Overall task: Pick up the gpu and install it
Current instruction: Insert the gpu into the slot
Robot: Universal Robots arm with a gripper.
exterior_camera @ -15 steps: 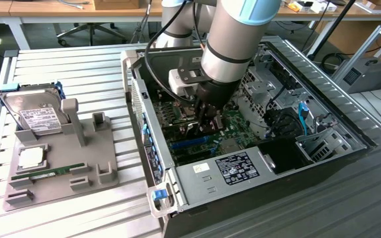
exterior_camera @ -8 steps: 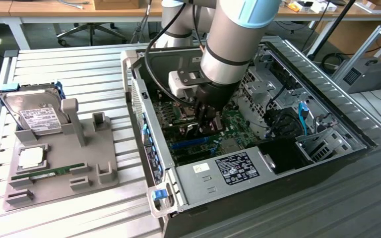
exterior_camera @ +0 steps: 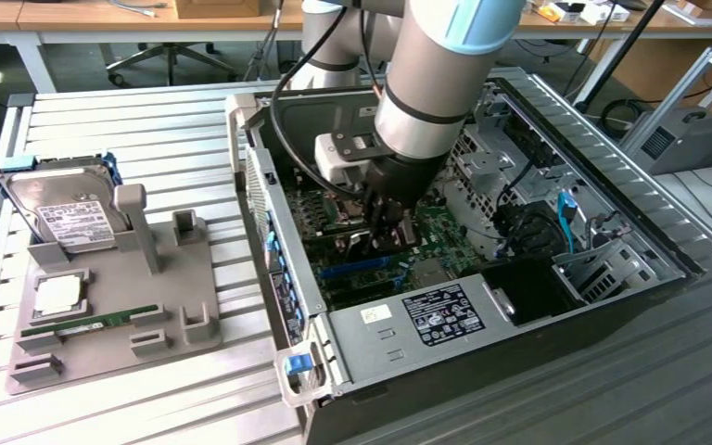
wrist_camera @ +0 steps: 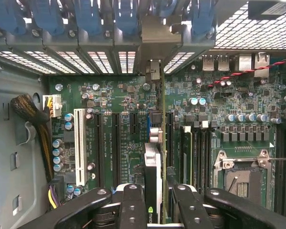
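My gripper [exterior_camera: 387,227] reaches down inside the open computer case [exterior_camera: 603,222], just above the green motherboard [exterior_camera: 437,243]. In the wrist view the gpu [wrist_camera: 154,160] stands on edge between my two black fingers [wrist_camera: 133,205], and the gripper [wrist_camera: 157,191] is shut on it. The card runs along the motherboard's [wrist_camera: 128,95] black expansion slots [wrist_camera: 115,143]. Its silvery end bracket [wrist_camera: 151,43] meets the row of vented slot covers [wrist_camera: 86,59] at the case's rear wall. Whether the card's lower edge sits in a slot is hidden.
A white slot [wrist_camera: 79,145], capacitors and a yellow-black cable bundle [wrist_camera: 33,119] lie beside the card; the CPU socket [wrist_camera: 240,179] is on the other side. At the exterior view's left, a grey fixture [exterior_camera: 171,306] holds a hard drive [exterior_camera: 66,209], a chip [exterior_camera: 57,295] and a RAM stick [exterior_camera: 90,323].
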